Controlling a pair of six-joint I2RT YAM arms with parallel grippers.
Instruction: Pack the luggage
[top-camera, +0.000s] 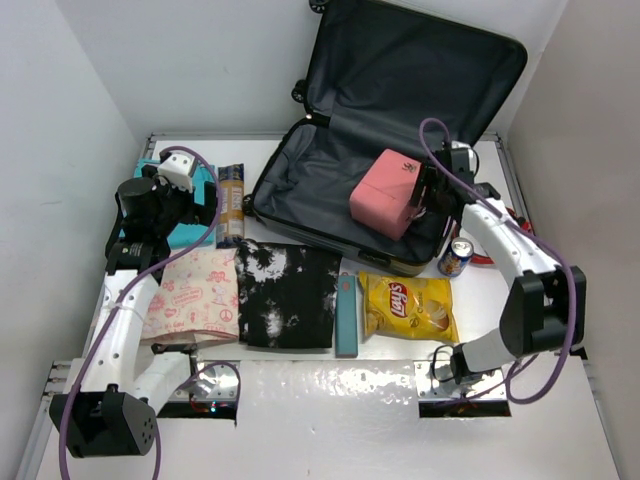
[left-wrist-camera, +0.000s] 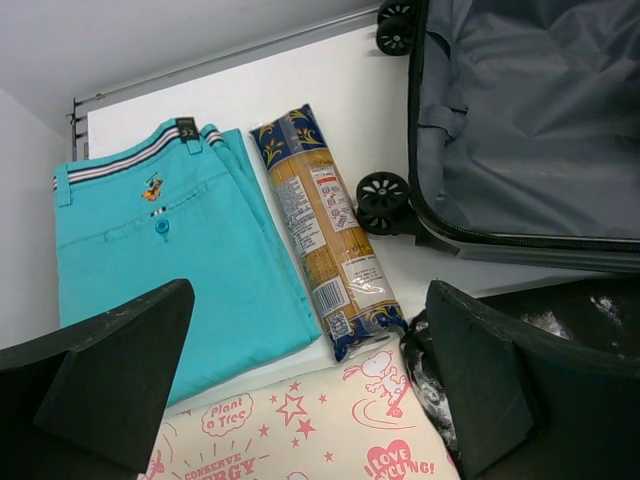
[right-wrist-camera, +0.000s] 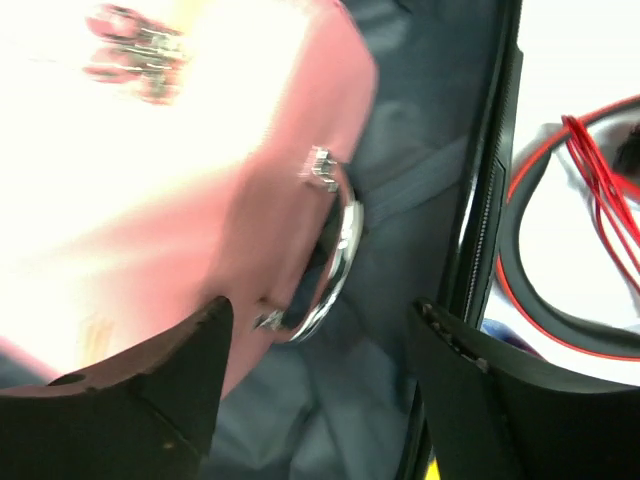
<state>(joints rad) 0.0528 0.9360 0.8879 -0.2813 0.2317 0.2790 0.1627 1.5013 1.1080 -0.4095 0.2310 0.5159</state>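
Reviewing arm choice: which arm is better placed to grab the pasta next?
Left: left gripper, open, hangs by the pasta packet; right gripper is in the luggage beside the pink case.

A case (top-camera: 385, 195) sits inside the luggage (top-camera: 420, 70); chip bag (top-camera: 407, 307) and shirt (top-camera: 287, 293) before it.

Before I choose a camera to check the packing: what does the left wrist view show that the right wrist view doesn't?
Only the left wrist view shows folded teal trousers, a spaghetti packet, a pink-printed bag and two black wheels. Only the right wrist view shows a pink case with a silver handle inside the luggage, and red cords outside it. Both show the luggage's dark grey lining.
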